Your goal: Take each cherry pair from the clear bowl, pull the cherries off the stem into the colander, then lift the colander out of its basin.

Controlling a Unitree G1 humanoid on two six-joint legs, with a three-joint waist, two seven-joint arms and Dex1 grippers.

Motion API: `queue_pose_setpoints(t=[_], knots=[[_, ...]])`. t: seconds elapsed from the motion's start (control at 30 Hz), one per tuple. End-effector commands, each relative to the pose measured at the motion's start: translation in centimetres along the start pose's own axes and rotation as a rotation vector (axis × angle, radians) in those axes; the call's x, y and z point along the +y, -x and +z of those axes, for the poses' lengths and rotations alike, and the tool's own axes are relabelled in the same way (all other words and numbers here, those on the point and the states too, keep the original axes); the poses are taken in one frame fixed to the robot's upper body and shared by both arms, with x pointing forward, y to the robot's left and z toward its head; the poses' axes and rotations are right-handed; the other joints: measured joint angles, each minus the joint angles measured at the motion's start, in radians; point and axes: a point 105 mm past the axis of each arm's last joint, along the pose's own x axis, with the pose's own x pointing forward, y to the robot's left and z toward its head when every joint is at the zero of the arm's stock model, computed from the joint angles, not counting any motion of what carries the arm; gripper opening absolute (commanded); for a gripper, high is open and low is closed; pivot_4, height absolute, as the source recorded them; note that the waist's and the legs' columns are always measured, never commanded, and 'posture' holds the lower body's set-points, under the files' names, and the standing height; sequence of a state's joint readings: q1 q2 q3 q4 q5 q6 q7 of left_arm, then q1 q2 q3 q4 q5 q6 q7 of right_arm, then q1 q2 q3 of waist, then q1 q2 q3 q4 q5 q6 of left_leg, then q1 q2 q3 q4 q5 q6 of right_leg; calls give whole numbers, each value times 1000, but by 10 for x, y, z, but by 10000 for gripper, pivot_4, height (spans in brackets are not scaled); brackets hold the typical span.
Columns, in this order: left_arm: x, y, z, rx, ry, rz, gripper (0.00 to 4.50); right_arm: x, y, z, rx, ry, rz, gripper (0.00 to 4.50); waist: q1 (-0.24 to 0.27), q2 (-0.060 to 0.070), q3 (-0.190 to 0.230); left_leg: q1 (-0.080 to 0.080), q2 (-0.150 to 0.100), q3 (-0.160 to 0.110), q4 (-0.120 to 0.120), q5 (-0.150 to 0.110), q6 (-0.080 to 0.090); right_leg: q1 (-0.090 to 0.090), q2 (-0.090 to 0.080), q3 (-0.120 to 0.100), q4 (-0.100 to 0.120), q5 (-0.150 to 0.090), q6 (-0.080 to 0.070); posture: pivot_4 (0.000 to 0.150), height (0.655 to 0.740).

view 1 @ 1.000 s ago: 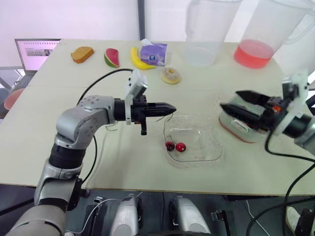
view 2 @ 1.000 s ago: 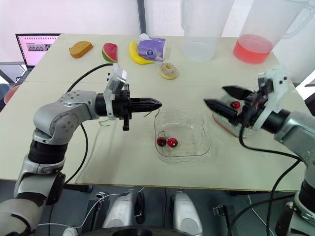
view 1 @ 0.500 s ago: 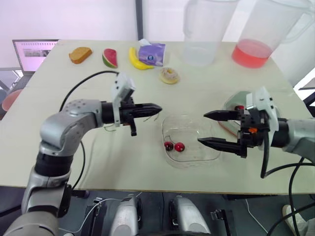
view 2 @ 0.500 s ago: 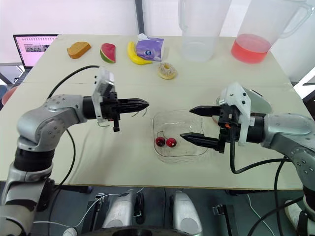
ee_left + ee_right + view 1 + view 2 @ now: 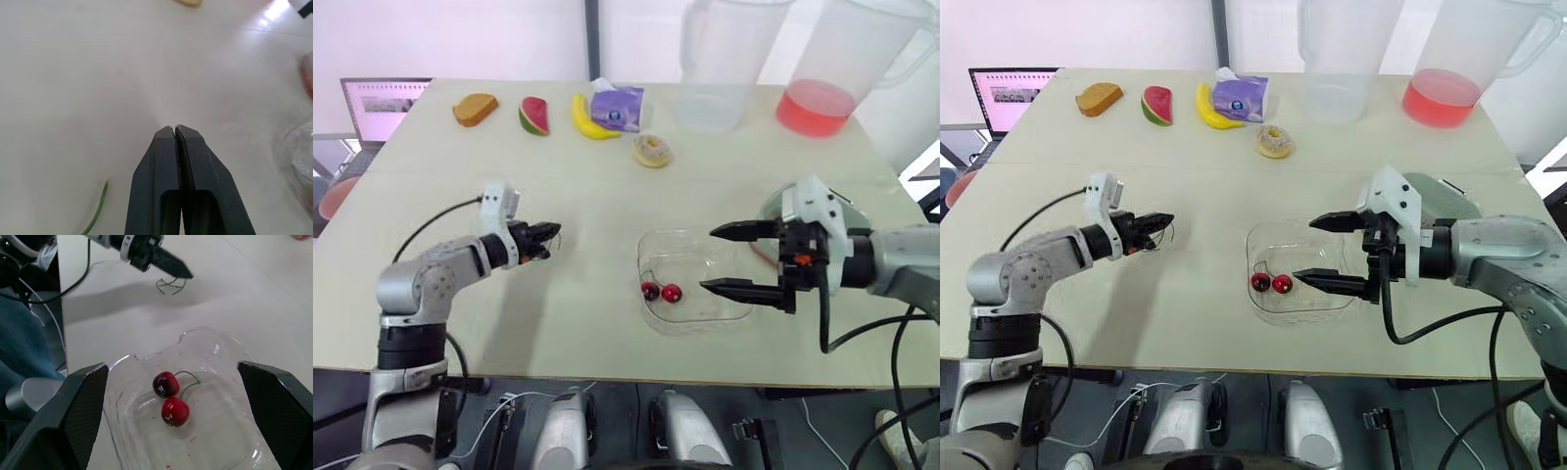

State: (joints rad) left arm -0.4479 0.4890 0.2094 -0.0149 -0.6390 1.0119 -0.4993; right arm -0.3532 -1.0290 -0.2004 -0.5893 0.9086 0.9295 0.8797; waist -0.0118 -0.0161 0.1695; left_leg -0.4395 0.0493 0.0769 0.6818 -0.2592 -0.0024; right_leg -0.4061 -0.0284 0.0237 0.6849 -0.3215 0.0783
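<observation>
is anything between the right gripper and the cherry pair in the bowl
Nothing visible does. The right gripper hangs open over the clear bowl, and the cherry pair lies uncovered on its floor, with nothing else in the bowl.

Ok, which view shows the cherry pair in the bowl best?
Right wrist view: the cherry pair sits close up, both fruits and the joining stem distinct. The eye views show it small inside the clear bowl.
</observation>
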Motion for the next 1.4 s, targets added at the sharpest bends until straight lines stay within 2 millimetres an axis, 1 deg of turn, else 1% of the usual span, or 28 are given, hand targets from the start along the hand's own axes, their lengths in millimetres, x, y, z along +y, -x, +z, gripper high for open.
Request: queue_pose_setpoints(t=[0.03, 0.2, 0.4, 0.43, 0.47, 0.57, 0.67, 0.7, 0.83, 0.97, 1.03, 1.07, 1.13, 1.2, 1.23, 1.3, 1.37, 1.4], knots=[[3, 7, 10, -103, -8, -8, 0, -1, 2, 6, -4, 28, -18, 44579, 1, 0, 0, 0, 0, 0, 0, 0, 0, 0, 0, 0, 0, 0, 0, 1500, 7400], [15, 11, 5, -140, 4, 22, 0, 0, 0, 9, -16, 25, -18, 44579, 2, 0, 0, 0, 0, 0, 0, 0, 0, 0, -1, 0, 0, 0, 0, 1500, 7400], [20, 10, -5, -115, -64, 36, 0, -5, -1, 9, -13, 24, -63, 44579, 1, 0, 0, 0, 0, 1, 0, 0, 0, 0, -1, 0, 0, 0, 0, 1500, 7400], [20, 9, -5, -112, -80, 38, 5985, -5, -1, 9, -9, 21, -59, 45000, 1, 0, 0, 0, 0, 1, 0, 0, 0, 0, -1, 0, 0, 0, 0, 1500, 7400], [21, 9, -5, -109, -94, 39, 9427, -4, -2, 8, -6, 16, -54, 45000, 1, 0, 0, 0, 0, 1, 0, 0, 0, 0, -1, 0, 0, 0, 0, 1500, 7400], [21, 8, -6, -108, -107, 38, 23141, -2, -2, 9, -10, 6, -49, 45000, 1, 0, 0, 0, 0, 1, 0, 0, 0, 0, -1, 0, 0, 0, 0, 1500, 7400], [23, 7, -3, -116, -125, 48, 37987, -2, -1, 9, -2, 4, -49, 45000, 1, 0, 0, 0, 0, 1, 0, 0, 0, 0, -1, 0, 0, 0, 0, 1500, 7400], [25, 8, -3, -117, -135, 57, 44333, -1, -1, 9, -1, 2, -48, 45000, 1, 0, 0, 0, 0, 1, 0, 0, 0, 0, -1, 0, 0, 0, 0, 1500, 7400], [27, 10, 2, -128, -163, 64, 44830, -1, -1, 9, -3, 0, -47, 45000, 0, 0, 0, 0, 0, 1, 0, 0, 0, 0, -1, 0, 0, 0, 0, 1500, 7400], [30, 13, 9, -137, -230, 74, 44830, 0, -1, 9, -4, -5, -45, 45000, 0, 0, 0, 0, 0, 1, 0, 0, 0, 0, -1, 0, 0, 0, 0, 1500, 7400], [28, 14, 19, -168, -261, 65, 44830, 0, -1, 9, -5, -7, -47, 45000, 0, 0, 0, 0, 0, 1, 0, 0, 0, 0, -1, 0, 0, 0, 0, 1500, 7400], [24, 15, 29, -198, -281, 47, 44830, 0, -1, 8, -6, -10, -49, 45000, 2, 0, 0, 0, 0, 1, 0, 0, 0, 0, -1, 0, 0, 0, 0, 1500, 7400], [12, 17, 49, -247, -343, 2, 44830, 1, -1, 7, -2, -14, -53, 45000, 5, 0, 0, 0, 0, 1, 0, 0, 0, 0, -2, -1, 0, 0, 0, 1500, 7400], [-9, 20, 66, -287, -395, -86, 44830, 1, -1, 6, 4, -17, -57, 45000, 5, 0, 0, 0, 0, 1, 0, 0, 1, 0, -2, -1, 0, 0, 0, 1500, 7400], [-20, 22, 71, -293, -425, -130, 44830, 1, -1, 5, 6, -17, -59, 45000, 4, 0, 0, 0, 0, 1, 0, 0, 1, 0, -2, -1, 0, 0, 0, 1500, 7400], [-46, 27, 73, -272, -497, -261, 44830, 0, -1, 5, 11, -18, -62, 45000, 1, 0, 0, -1, 0, 1, 0, -1, 1, 0, -2, -1, 0, 0, 0, 1500, 7400], [-72, 36, 65, -202, -572, -415, 44830, 0, -2, 4, 20, -16, -64, 45000, -3, 0, 0, 0, 0, 1, 0, -1, 1, 0, -2, -1, 0, 0, 0, 1500, 7400], [-82, 41, 58, -155, -613, -481, 44830, 0, -2, 4, 25, -15, -65, 45000, -5, 0, 0, 0, 0, 1, 0, -1, 1, 0, -1, 0, 0, 0, 0, 1500, 7400]])
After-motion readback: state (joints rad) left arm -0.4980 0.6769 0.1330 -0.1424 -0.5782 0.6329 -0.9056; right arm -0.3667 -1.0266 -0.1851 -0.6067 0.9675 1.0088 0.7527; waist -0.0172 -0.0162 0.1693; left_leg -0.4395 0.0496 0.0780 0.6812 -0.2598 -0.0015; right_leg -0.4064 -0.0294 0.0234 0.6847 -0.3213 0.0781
